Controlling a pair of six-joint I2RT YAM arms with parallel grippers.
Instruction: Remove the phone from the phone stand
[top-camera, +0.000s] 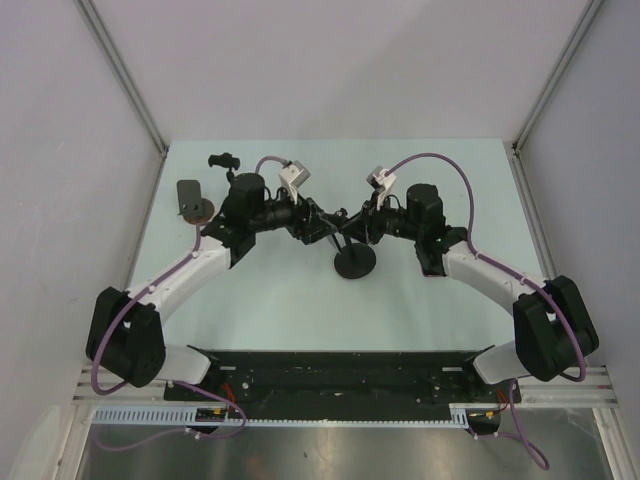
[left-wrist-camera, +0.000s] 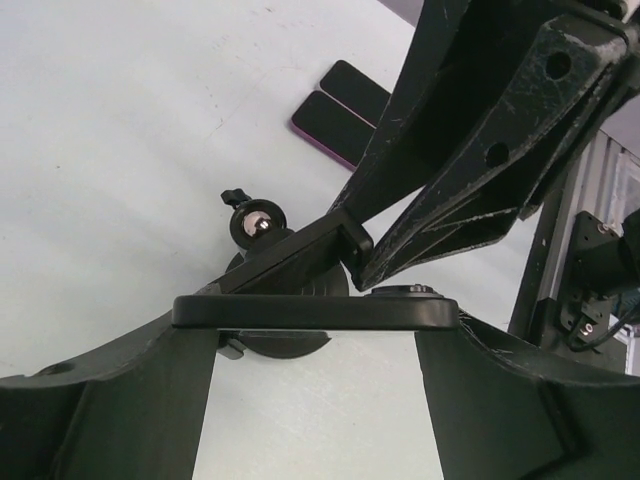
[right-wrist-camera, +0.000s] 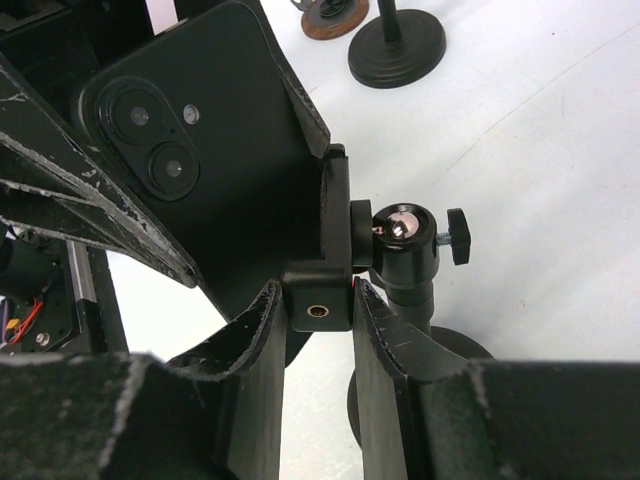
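Since the coming move turns on sliding one thing out of another, the relation that matters is found at the middle of the pale tabletop (top-camera: 460, 180), between the two arms. The left gripper (left-wrist-camera: 315, 322) is spread wide across the flat black glass-backed phone with twin camera lenses (right-wrist-camera: 215, 150). One finger (left-wrist-camera: 120, 400) is pressed to each long side edge, so the phone is already gripped by that arm. Its thin edge is presented to the left wrist view, and its long axis is judged to run away from that wrist, roughly in line with the fingers. From the opposite side, the right gripper (right-wrist-camera: 318, 295) is closed narrowly on the black plastic clamp bracket (right-wrist-camera: 335, 200) behind the phone. The black round-based phone stand (top-camera: 355, 263) is thereby braced just below its shiny ball joint (right-wrist-camera: 398, 222). The phone is seen tilted, with its camera end raised toward the left arm and its back laid against the bracket. It is not yet free of the stand. A pull along the long axis, away from the bracket, is judged to be needed while the stand is held down. Farther off, toward the far left corner of the tabletop, a second black stand on a round foot (right-wrist-camera: 397, 50) and a brown disc (right-wrist-camera: 335, 18) are seen well apart from the work.
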